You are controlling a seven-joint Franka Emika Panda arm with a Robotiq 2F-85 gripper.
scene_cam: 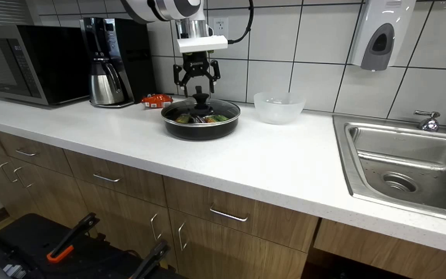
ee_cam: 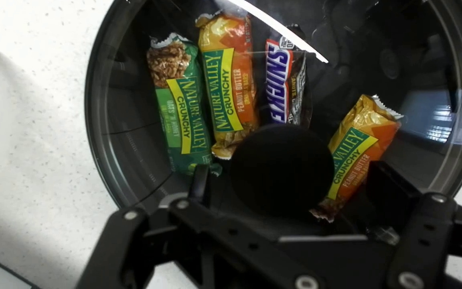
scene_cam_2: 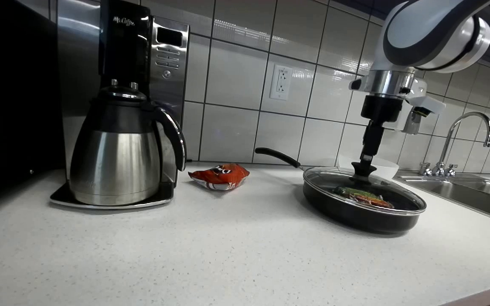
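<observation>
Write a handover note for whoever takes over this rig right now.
Gripper: black, two-fingered, open astride the round black lid knob, holding nothing.
Things: the round clear-glass lid sits on the round black frying pan; four wrapped snack bars lie beneath the glass. A translucent white bowl and a red-orange snack bag are on the white counter.
Done: pan covered, bars inside.
Left: perhaps raising the gripper, not yet clear of the knob.

White tiled wall [scene_cam: 273, 35], pale speckled countertop [scene_cam: 277, 170], wood-grain cabinets [scene_cam: 238, 248], metal handles [scene_cam: 229, 215]
</observation>
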